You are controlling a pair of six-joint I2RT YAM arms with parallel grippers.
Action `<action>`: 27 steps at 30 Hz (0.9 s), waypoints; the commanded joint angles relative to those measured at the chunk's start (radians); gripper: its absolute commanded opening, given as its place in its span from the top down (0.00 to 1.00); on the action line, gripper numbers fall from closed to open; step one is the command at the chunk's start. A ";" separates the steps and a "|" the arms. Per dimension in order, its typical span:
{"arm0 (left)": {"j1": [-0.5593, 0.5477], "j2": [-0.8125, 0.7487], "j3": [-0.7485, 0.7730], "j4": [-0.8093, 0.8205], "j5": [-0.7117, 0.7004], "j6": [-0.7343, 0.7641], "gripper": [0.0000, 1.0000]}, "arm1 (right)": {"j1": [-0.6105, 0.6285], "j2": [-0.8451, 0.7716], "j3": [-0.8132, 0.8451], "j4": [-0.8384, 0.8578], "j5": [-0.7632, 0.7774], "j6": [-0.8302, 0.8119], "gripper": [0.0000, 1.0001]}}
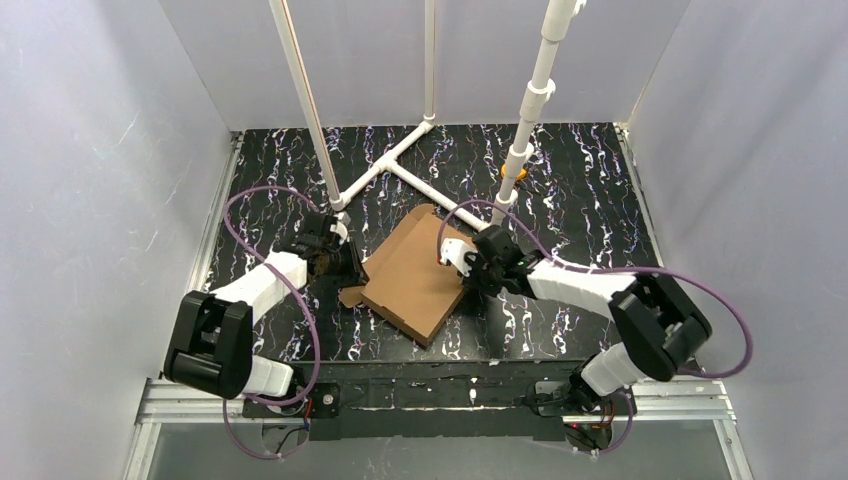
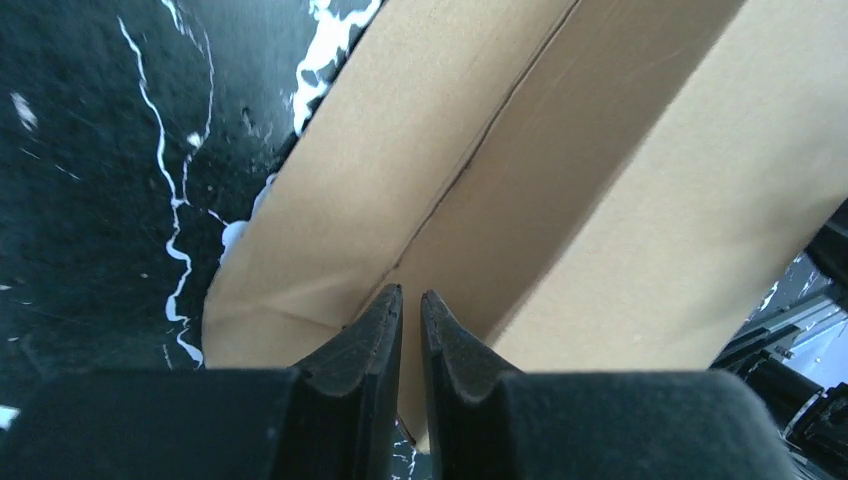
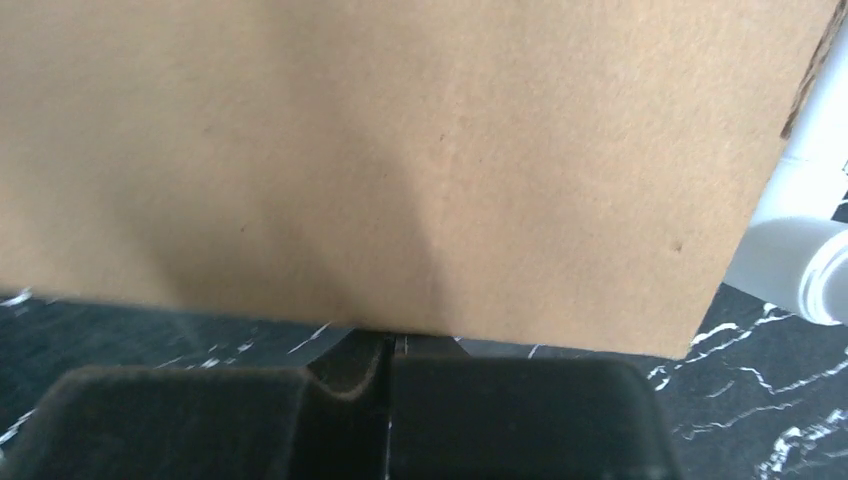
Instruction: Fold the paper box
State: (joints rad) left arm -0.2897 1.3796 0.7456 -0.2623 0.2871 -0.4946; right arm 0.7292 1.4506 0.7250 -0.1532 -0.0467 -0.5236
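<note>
Centrally on the black marbled table [image 1: 585,200] lies the paper box [image 1: 415,270], a brown cardboard sheet turned at an angle, one corner toward the top of the overhead frame and one toward the bottom. It sits just below the white pipe frame [image 1: 400,160] that stands on the table.

The left gripper [image 1: 340,262] is at the box's left edge, beside a small flap that juts out at the lower left. In the left wrist view its jaws are drawn nearly together with only a slim dark gap, and the left gripper [image 2: 410,298] has its tips right at a crease of the paper box [image 2: 560,180], where two panels meet. Whether cardboard is pinched between them I cannot tell.

The right gripper [image 1: 462,265] is at the box's right edge. In the right wrist view its jaws are clenched tight, finger against finger. A broad panel of the paper box [image 3: 400,150] fills the upper frame and covers the tips of the right gripper [image 3: 390,345]. Whether they grasp the cardboard cannot be told. A white pipe [image 3: 800,270] shows at the right edge.
</note>
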 commanded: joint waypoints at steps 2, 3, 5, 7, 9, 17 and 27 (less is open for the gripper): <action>-0.020 -0.055 -0.150 0.088 0.106 -0.095 0.89 | 0.060 0.097 0.114 0.082 0.166 -0.013 0.99; -0.031 -0.068 -0.177 0.110 0.121 -0.112 0.89 | 0.077 0.114 0.133 0.081 0.167 -0.025 0.99; -0.062 -0.095 -0.220 0.140 0.127 -0.146 0.89 | 0.092 0.150 0.169 0.075 0.174 -0.044 0.99; -0.109 -0.119 -0.249 0.173 0.124 -0.191 0.89 | 0.098 0.183 0.212 0.060 0.172 -0.064 0.99; -0.161 -0.128 -0.256 0.197 0.106 -0.229 0.89 | 0.099 0.213 0.257 0.041 0.164 -0.083 0.99; -0.330 -0.065 -0.216 0.296 -0.030 -0.387 0.87 | 0.098 0.296 0.399 0.005 0.187 -0.106 0.96; -0.334 -0.343 -0.186 -0.001 -0.260 -0.351 0.67 | 0.081 0.041 0.482 -0.279 -0.004 -0.202 0.55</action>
State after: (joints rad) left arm -0.6285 1.2079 0.5198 -0.1276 0.1631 -0.8890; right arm 0.8078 1.6279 1.1141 -0.2638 0.1326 -0.6693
